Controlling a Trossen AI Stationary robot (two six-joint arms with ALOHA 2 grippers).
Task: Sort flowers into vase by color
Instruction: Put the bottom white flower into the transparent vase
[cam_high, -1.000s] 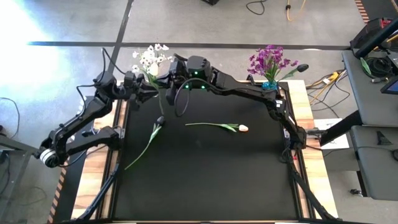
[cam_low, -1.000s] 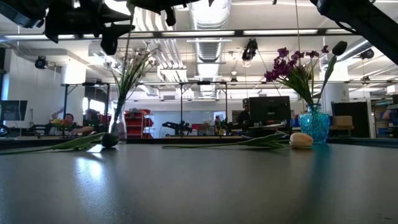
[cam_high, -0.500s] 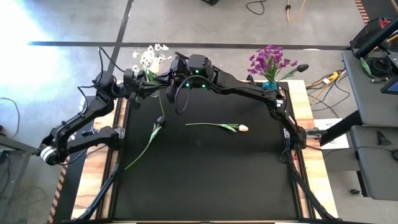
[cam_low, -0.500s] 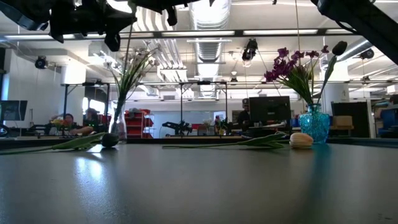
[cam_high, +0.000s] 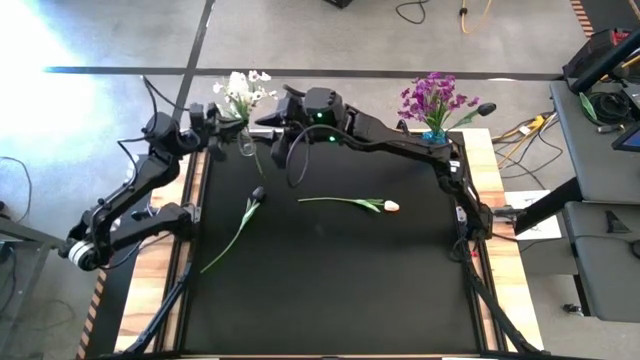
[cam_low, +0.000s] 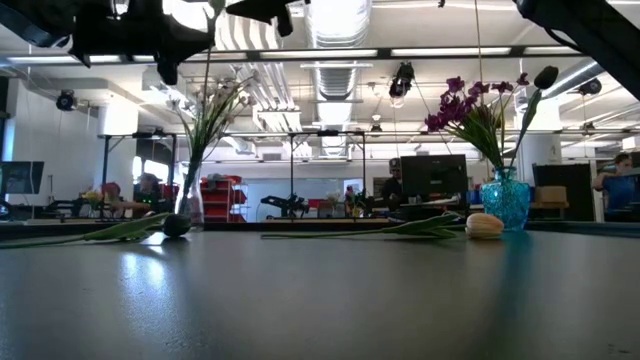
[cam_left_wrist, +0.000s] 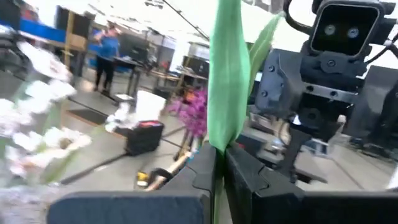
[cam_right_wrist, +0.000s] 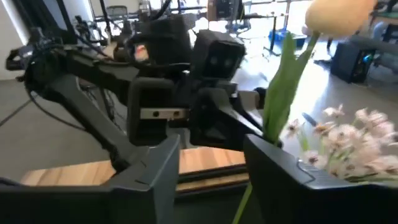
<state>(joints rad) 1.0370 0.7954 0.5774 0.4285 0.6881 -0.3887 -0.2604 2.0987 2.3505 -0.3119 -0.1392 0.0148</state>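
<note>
My left gripper (cam_high: 222, 128) is at the far left of the table, shut on a cream-peach tulip whose bud (cam_right_wrist: 339, 15) shows in the right wrist view. My right gripper (cam_high: 268, 120) faces it with open fingers (cam_right_wrist: 155, 168) standing beside the stem and nothing between them. Next to both stands a clear vase (cam_high: 245, 143) holding white blossoms (cam_high: 240, 92). At the far right, a blue vase (cam_high: 433, 135) holds purple sprays and a dark tulip (cam_high: 487, 107). A dark tulip (cam_high: 257, 192) and a cream-peach tulip (cam_high: 391, 206) lie flat on the black table. My left gripper pinches the tulip's green stem and leaf (cam_left_wrist: 219, 146) between its two fingers. The fingers come level from the table's left and lie across the stem. The flower stands roughly upright, leaf (cam_left_wrist: 227, 74) and bud above the fingers, clear of the table.
Both arms crowd the far left corner around the clear vase (cam_low: 190, 205). The two loose tulips lie mid-table, with bare black surface nearer the front edge. The blue vase (cam_low: 505, 200) sits on the black table top at the far right.
My left gripper has shut on the tulip's stem and drawn slightly toward the table's far left. My right gripper has opened and let the stem go. The tulip stays upright beside the clear vase.
</note>
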